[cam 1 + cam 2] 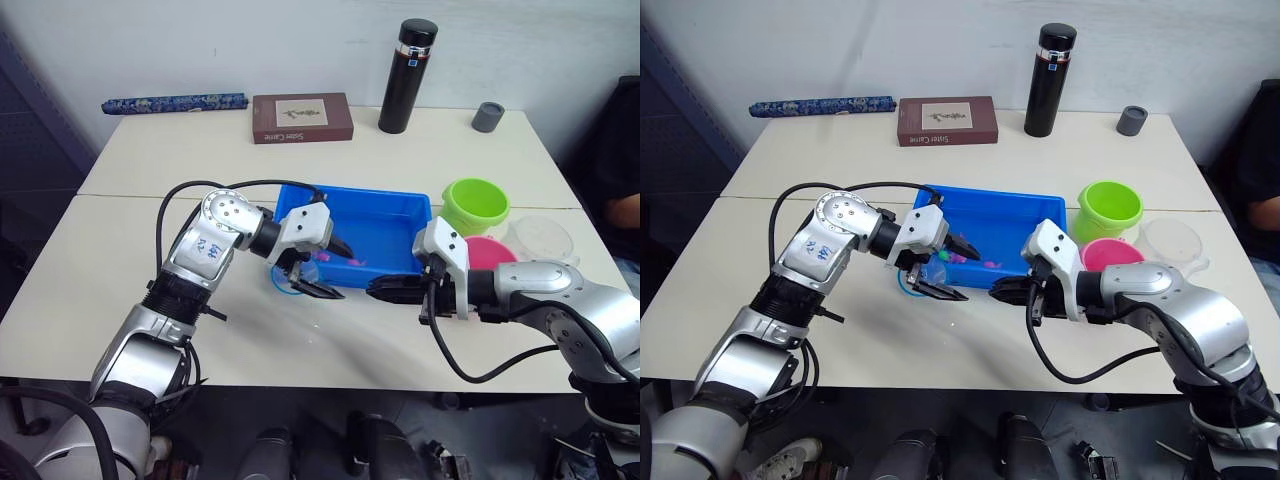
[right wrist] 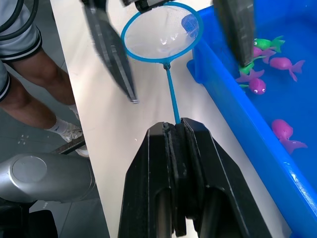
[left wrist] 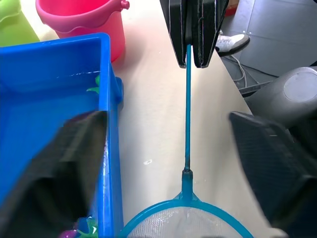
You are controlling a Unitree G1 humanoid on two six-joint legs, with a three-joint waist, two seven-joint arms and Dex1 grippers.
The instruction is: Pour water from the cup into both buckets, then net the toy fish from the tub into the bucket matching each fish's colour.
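The blue tub (image 1: pixel 400 197) sits mid-table and holds pink toy fish (image 2: pixel 285 63) and green ones (image 2: pixel 267 44) in water. The net (image 2: pixel 161 32) lies level just off the tub's front left corner. Its thin handle (image 3: pixel 187 109) is clamped in my shut right gripper (image 1: pixel 375 288). My left gripper (image 1: pixel 325 270) is open, one finger on each side of the hoop and neither touching it. The lime green bucket (image 1: pixel 475 205) and the pink bucket (image 1: pixel 490 250) stand right of the tub. The clear cup (image 1: pixel 540 238) is beside them.
A black flask (image 1: pixel 407 77), a brown book (image 1: pixel 301 117), a small grey cup (image 1: pixel 487 116) and a blue patterned roll (image 1: pixel 175 102) line the table's far side. A person (image 1: pixel 625 190) sits at the right edge. A seam runs across the tabletop behind the tub.
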